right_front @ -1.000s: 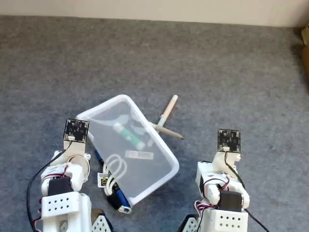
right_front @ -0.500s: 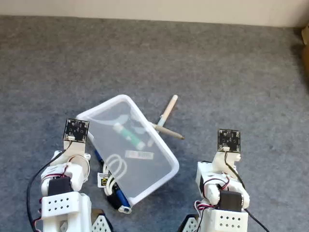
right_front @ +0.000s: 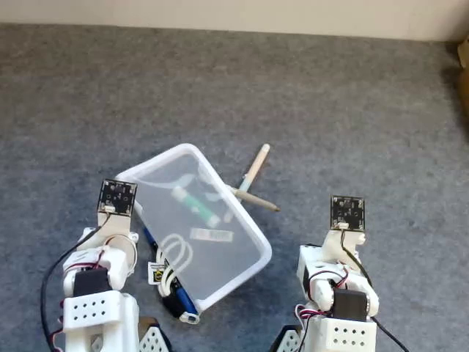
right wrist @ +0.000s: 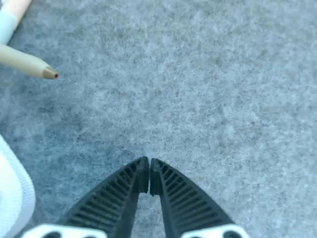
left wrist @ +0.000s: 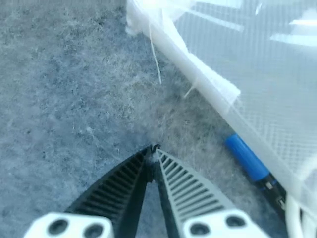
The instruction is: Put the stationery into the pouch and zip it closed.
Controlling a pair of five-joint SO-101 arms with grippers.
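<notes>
A translucent white pouch lies on the grey carpet between the two arms, with a green-and-white item and a white cable coil seen through it. A blue pen pokes out at its near edge. Two beige pens lie crossed beside its far right side. My left gripper is shut and empty just off the pouch's edge, near the blue pen. My right gripper is shut and empty over bare carpet, with a beige pen tip ahead of it.
Grey carpet stretches wide beyond the pouch and to the right. A pale wall strip runs along the far edge. A brown object sits at the far right edge.
</notes>
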